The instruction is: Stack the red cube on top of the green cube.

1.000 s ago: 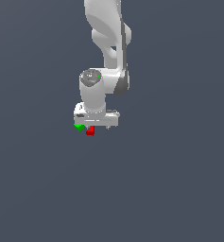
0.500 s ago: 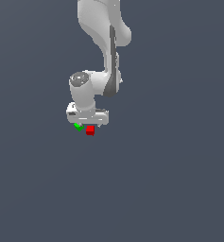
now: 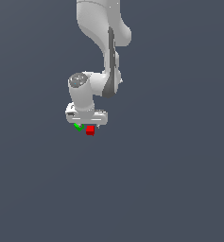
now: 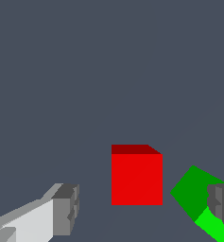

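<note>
**A:** Where does the gripper stand?

**B:** Its fingers are spread wide. In the wrist view one grey pad sits well to one side of the red cube, and the other pad is far over on the opposite side. Neither pad touches the red cube; there is bare floor between each pad and it.

**A:** So the red cube is between the fingers?

**B:** Yes, it sits in the gap, slightly closer to the pad away from the green cube than to the other, flat on the grey floor, with a plain face turned squarely to the wrist camera.

**A:** And the green cube?

**B:** Just beside the red one, turned at an angle to it. A thin strip of floor shows between the two, so they look apart. The far finger pad overlaps the green cube in the wrist view; whether it touches I cannot tell.

**A:** What does the exterior view add?

**B:** The white arm hangs down with the hand low over both cubes. The red cube shows below the hand, and the green cube peeks out on the exterior view's left of it, partly hidden by the hand. The fingers themselves are hard to make out there.

**A:** Anything else around?

**B:** Only the plain grey floor.
</note>
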